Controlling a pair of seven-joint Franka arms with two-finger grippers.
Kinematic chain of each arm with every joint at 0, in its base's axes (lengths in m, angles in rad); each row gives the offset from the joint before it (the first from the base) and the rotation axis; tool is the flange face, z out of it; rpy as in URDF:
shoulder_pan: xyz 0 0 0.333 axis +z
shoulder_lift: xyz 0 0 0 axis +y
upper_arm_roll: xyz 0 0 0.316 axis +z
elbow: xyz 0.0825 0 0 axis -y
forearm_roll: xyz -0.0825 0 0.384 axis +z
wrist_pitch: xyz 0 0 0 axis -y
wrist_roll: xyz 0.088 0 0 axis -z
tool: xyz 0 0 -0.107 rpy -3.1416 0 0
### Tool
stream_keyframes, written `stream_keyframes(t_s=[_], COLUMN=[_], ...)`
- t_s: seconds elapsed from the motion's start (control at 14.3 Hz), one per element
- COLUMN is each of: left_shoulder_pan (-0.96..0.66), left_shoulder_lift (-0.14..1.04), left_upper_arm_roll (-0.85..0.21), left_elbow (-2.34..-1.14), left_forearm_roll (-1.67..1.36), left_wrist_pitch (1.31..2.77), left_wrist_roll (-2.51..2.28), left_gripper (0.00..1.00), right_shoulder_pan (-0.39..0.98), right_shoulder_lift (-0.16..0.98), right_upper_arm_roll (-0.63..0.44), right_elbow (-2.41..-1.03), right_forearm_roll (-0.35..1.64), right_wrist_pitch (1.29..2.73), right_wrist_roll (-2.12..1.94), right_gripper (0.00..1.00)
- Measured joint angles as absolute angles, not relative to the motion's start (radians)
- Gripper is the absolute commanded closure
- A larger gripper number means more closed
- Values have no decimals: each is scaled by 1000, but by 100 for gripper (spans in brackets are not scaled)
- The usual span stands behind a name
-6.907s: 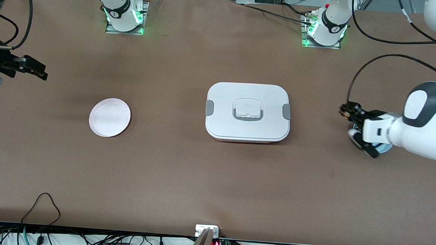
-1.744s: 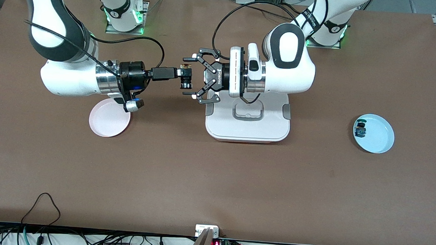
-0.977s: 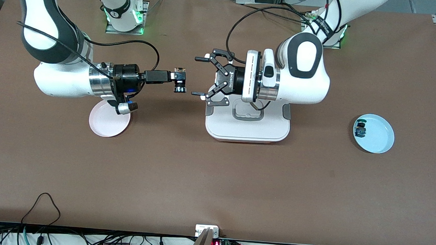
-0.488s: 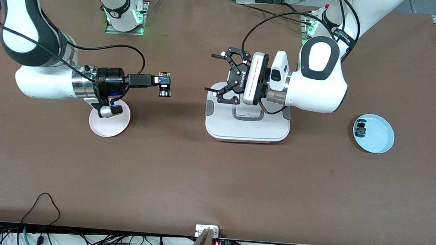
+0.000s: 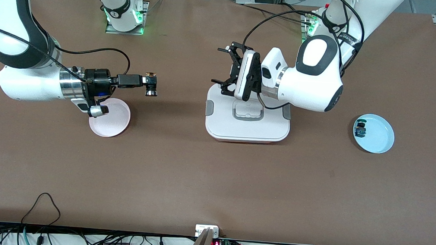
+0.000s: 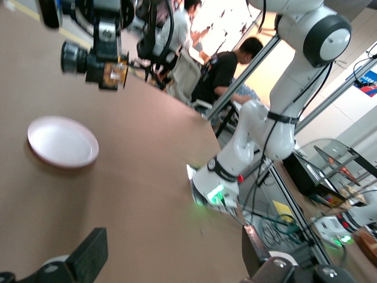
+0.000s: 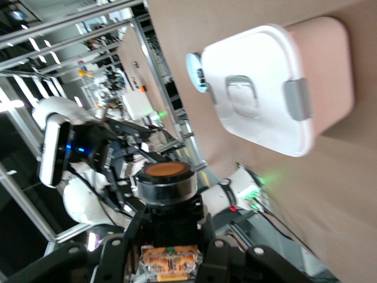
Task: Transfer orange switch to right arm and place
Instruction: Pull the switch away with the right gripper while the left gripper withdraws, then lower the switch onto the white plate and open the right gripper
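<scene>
The orange switch (image 5: 151, 86) is a small black body with a round orange cap and a tan end. My right gripper (image 5: 151, 83) is shut on it and holds it sideways in the air over bare table beside the pink plate (image 5: 109, 124). In the right wrist view the switch (image 7: 168, 188) sits between the fingers (image 7: 215, 244), cap pointing away. My left gripper (image 5: 221, 66) is open and empty over the white box's edge (image 5: 247, 133). The left wrist view shows its fingers (image 6: 88, 256) spread wide, with the switch (image 6: 100, 59) and pink plate (image 6: 62, 141) farther off.
A white lidded box with grey clips and handle sits mid-table, also in the right wrist view (image 7: 259, 88). A light-blue plate (image 5: 381, 140) at the left arm's end holds a blue-green switch (image 5: 360, 129). Cables hang along the table's near edge.
My right gripper has drawn back toward its own end of the table with the switch, close to the pink plate. My left gripper, open, has pulled away and turned over the box.
</scene>
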State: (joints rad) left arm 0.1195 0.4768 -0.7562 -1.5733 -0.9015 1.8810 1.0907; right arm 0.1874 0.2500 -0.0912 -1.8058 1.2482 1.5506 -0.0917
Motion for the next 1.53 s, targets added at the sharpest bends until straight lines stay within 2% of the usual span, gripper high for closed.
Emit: stream_keyframes(t_s=[0.49,0.7,0.91,1.33,1.47,1.53], left_shoulder_pan=[236,229,179,178,173,140], left_shoulder_lift=[447,409,358,316,304,286], left_upper_arm_roll=[-743,-755,-765,-762,-712,-641], left_elbow=[-1399,-1386,-1387,-1386,-1375,-1367], left_forearm_roll=[-516,-315,-65,201,234,238], left_wrist_pitch=[1527,1492,1390,1292,1292,1292], left_wrist_roll=[641,471,346,313,303,293], left_gripper=[0,0,0,0,0,0], right_shoulder_pan=[134,122,110,107,108,108], right_shoulder_lift=[249,251,252,253,253,253], right_upper_arm_roll=[-93,-93,-94,-93,-92,-92], right_elbow=[-1807,-1808,-1809,-1825,-1846,-1862], right_forearm_roll=[873,694,528,178,116,94], right_wrist_pitch=[1519,1521,1536,1685,1750,1789], right_wrist_roll=[-275,-381,-483,-763,-858,-906], right_gripper=[99,99,99,99,99,99])
